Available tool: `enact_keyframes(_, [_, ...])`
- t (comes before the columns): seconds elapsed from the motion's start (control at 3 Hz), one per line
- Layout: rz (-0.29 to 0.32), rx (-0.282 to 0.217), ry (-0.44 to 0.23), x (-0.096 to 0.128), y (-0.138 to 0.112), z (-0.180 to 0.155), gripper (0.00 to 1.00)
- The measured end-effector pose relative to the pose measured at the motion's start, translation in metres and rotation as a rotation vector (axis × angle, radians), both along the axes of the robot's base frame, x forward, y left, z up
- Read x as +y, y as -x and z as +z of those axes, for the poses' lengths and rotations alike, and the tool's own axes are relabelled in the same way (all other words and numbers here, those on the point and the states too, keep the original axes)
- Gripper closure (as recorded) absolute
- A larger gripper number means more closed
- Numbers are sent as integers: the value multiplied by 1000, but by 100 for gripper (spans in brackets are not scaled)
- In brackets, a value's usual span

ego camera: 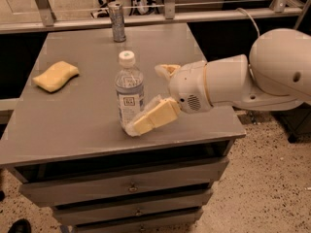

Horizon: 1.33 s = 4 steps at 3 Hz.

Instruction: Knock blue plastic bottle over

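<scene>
Clearly we are at the point of contact. Our gripper (145,99) sits low over the front right part of the flat grey worktop (73,125), just to the right of the small clear plastic bottle with a white screw cap and pale blue-white label (129,93). The bottle stands upright near the middle of the worktop, towards its front edge, not yet tipped.

Our pale yellow fingers (155,116) are spread apart and pinch nothing. The nearer one slants down so that its tip lies at the foot of the bottle, on its front right side. The farther one shows beyond the white wrist housing (194,89), about level with the bottle's shoulder. We judge that this open, sideways pose suits a push rather than a grasp, since a sweep to the left would carry the bottle off balance. So low a contact, though, may slide it rather than topple it.

The slim silver metal can (116,14) at the rear edge and the soft yellow sponge (56,75) on the left both lie well apart from the bottle, so neither looks likely to block a fall.

Whether the near fingertip truly touches the bottle or only lies just beside it, we cannot tell. The wrist housing hides most of the far finger, the arm (277,67) runs out of view on the right, and the grey drawers (131,188) under the worktop are cut off below.
</scene>
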<state>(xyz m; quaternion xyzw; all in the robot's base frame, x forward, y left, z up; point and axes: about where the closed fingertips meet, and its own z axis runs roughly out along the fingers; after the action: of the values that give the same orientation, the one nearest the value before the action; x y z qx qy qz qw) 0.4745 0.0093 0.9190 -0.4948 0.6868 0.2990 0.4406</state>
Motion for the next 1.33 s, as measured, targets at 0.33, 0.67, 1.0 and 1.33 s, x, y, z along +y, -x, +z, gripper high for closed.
enact_keyframes(0.33, [1, -9, -54, 24, -4, -19, 0])
enact_keyframes(0.67, [6, -35, -102, 45, -18, -23, 0])
enact_keyframes(1.0, [9, -55, -146, 67, -39, -24, 0])
enact_keyframes(1.33, [0, -48, -162, 84, -60, -31, 0])
